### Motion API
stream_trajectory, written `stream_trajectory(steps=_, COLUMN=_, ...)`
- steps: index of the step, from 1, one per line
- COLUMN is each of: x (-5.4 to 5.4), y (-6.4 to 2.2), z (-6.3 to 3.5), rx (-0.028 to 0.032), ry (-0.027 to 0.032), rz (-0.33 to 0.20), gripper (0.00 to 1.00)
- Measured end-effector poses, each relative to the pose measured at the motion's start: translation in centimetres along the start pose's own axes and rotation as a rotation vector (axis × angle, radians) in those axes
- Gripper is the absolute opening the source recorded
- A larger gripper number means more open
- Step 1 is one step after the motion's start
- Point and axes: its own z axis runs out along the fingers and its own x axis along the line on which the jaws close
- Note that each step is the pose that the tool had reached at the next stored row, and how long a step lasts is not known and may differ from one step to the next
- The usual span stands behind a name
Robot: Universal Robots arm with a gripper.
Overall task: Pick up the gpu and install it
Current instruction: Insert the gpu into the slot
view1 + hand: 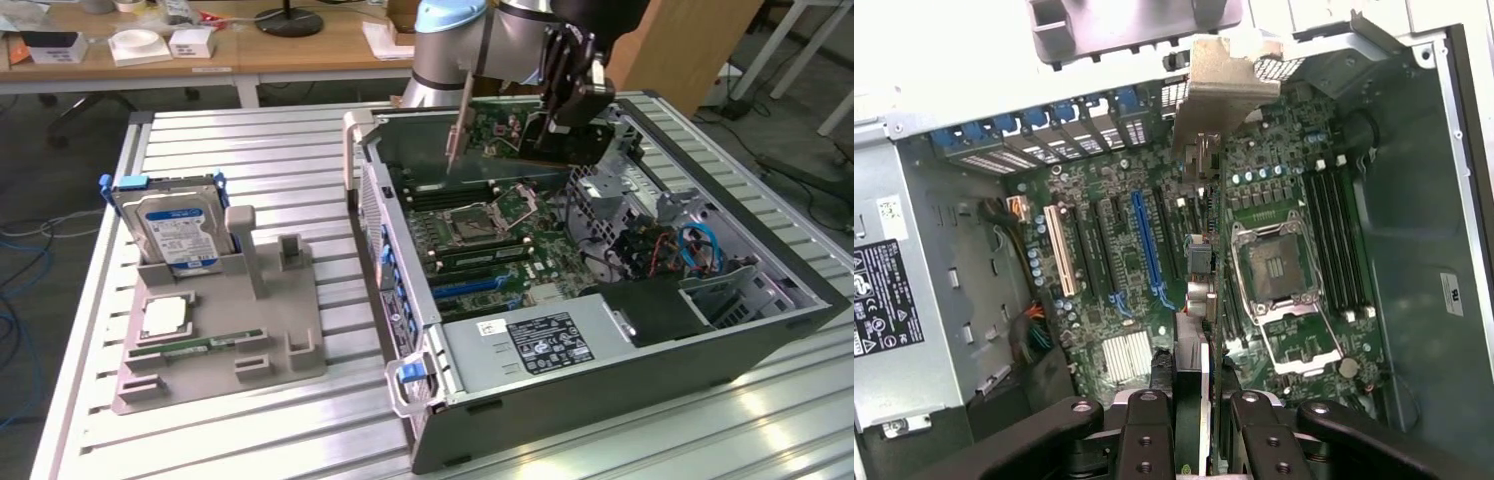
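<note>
Exterior view: the gpu [497, 125] hangs over the far end of the open case [801, 300], above the motherboard [497, 245], with its green board upright and its silver bracket on the side toward the exterior view's left. The gripper [563, 112] is clamped on the card's other end, at the tip of the arm that comes down from the top of the frame. In the wrist view the gpu [1219, 85] shows edge-on, running away from the gripper [1199, 405], whose two black fingers [1146, 435] press on either side of it. Under the card lie the blue slot [1147, 245] on one side and the open socket [1274, 265] on the other. Nearer the camera in the exterior view, the power supply [541, 342] sits in the case. On the exterior view's left, well apart from the case, a grey holder [267, 335] on the slatted table [240, 150] carries a hard drive [171, 230] standing upright, a processor [163, 315] and a memory stick [187, 347]
</note>
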Motion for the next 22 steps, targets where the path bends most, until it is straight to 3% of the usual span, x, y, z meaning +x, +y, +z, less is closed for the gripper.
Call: stream_trajectory(steps=22, x=0.02, y=-0.01, z=0.00, rx=-0.0022, ry=0.0022, rz=-0.127, gripper=0.27)
